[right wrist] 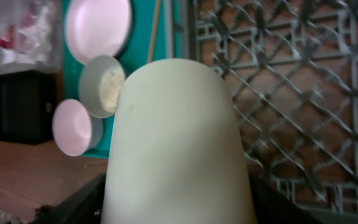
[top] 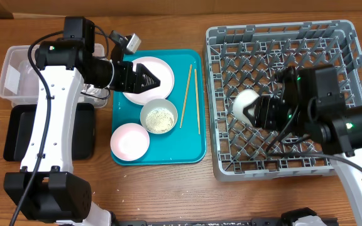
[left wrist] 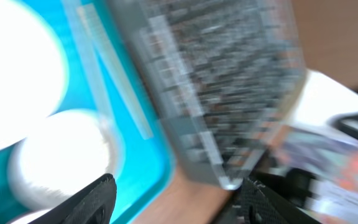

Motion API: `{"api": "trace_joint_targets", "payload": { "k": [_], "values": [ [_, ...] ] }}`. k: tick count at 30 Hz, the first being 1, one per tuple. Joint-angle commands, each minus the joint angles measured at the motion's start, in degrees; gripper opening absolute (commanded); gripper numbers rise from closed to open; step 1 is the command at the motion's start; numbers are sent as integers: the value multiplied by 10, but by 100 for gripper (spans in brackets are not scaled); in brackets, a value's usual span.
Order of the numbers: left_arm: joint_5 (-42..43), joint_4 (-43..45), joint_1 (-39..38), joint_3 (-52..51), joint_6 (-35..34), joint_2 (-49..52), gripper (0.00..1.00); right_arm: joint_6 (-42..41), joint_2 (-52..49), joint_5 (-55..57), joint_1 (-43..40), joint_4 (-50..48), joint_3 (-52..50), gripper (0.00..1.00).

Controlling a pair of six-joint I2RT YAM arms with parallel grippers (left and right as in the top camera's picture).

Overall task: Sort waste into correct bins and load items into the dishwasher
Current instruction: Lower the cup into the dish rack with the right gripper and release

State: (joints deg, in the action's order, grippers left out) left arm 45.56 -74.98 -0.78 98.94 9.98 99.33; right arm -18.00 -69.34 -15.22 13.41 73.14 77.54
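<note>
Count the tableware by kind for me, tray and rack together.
Plate: 1, white plate
Bowls: 2
Cup held over the rack: 1
Chopsticks: 2
Total: 6

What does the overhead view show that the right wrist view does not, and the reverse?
Only overhead: the left gripper, open over the round white plate, and the full outline of the large square grey plastic dish rack.

Only right wrist: a small red item among white material inside the clear rectangular plastic tub.

Both: the small white cup held in the right gripper over the rack, the teal serving tray, the pale bowl of rice and the shallow black rectangular tray.
</note>
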Motion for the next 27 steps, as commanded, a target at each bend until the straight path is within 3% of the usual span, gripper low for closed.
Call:
{"api": "trace_joint_targets", "payload": {
  "k": [1,5,11,20,27],
  "values": [
    [-179,2,-8,8,-59,-9,68,-51,-5,100,38,45,14,56],
    [-232,0,-8,8,-79,-9,69,-87,-44,131,96,96,12,59],
    [-237,-3,-8,8,-79,-9,69,-143,-128,182,181,136,12,62],
    [-237,-7,-8,8,-78,-8,69,-151,-212,181,200,129,12,64],
    [-237,-9,-8,8,-78,-8,70,-150,-212,160,200,127,12,96]
  ]
}}
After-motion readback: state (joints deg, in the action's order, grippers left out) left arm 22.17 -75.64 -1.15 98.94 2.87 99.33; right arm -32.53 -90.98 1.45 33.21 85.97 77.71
